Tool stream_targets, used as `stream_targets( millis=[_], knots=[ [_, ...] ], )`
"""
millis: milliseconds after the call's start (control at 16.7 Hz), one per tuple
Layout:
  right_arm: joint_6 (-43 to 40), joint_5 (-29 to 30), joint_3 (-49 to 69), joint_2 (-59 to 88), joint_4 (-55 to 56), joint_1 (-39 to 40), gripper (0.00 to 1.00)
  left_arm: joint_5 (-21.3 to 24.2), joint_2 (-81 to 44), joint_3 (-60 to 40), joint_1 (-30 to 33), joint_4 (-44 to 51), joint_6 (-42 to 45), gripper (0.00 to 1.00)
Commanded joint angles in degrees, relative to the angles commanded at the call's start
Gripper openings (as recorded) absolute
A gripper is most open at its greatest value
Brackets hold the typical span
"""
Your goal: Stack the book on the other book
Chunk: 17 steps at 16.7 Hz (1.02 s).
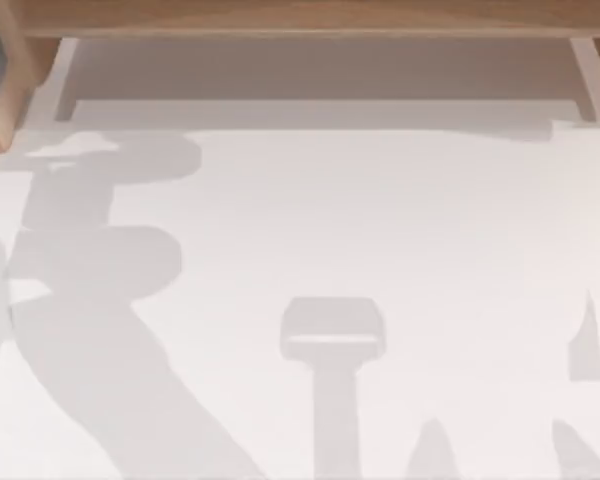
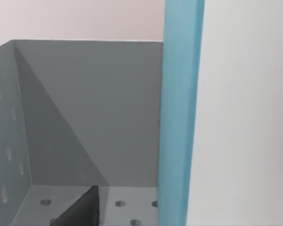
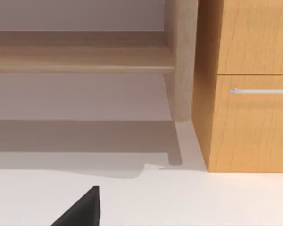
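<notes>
Worktop: white worktop [image 1: 380, 220] is lying bare-faced under the overhead camera, with a pale wooden shelf frame [image 1: 300, 18] running along its far edge.
Left gripper: left gripper [image 2: 80, 209] is showing as a dark wedge in its own wrist view, hanging just above a grey floor dotted with round holes.
Left grip state: I cannot tell whether it is open or closed.
Around the left gripper: a plain grey wall [image 2: 94, 108] is rising behind it and meeting a side wall in a corner.
Book: a teal upright band [image 2: 179, 113] is standing just beside that grey wall, touching a white panel [image 2: 245, 113] on its other side; I cannot tell whether this is a book.
Right gripper: right gripper [image 3: 80, 209] is showing as a dark wedge over the white worktop.
Right grip state: I cannot tell.
Around the right gripper: a flat wooden side board is standing at the worktop's far edge, carrying a wooden rail [image 3: 80, 59].
Cabinet: a wooden cabinet [image 3: 250, 117] is sitting just beside the side board, with a metal bar handle [image 3: 262, 91] on its front.
Shadows: grey arm shadows [image 1: 332, 330] are falling across the worktop's near edge and left side.
</notes>
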<state>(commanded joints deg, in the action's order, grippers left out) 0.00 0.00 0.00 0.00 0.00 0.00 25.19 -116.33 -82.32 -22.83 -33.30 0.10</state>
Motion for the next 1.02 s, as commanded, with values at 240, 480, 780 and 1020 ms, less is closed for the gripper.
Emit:
stream_targets(
  millis=[240,480,780,1020],
  knots=[
    [0.0,0.0,0.0,0.0,0.0,0.0,1.0,-0.76,-3.45,-5.19,0.73,1.62,-0.04,1.0],
    [0.0,0.0,0.0,0.0,0.0,0.0,1.0,-1.22,-5.33,-8.1,1.22,2.64,-0.06,1.0],
    [0.0,0.0,0.0,0.0,0.0,0.0,1.0,-1.22,-5.33,-8.1,1.22,2.64,-0.06,0.85],
    [0.0,0.0,0.0,0.0,0.0,0.0,1.0,-1.22,-5.33,-8.1,1.22,2.64,-0.06,0.55]
  ],
)
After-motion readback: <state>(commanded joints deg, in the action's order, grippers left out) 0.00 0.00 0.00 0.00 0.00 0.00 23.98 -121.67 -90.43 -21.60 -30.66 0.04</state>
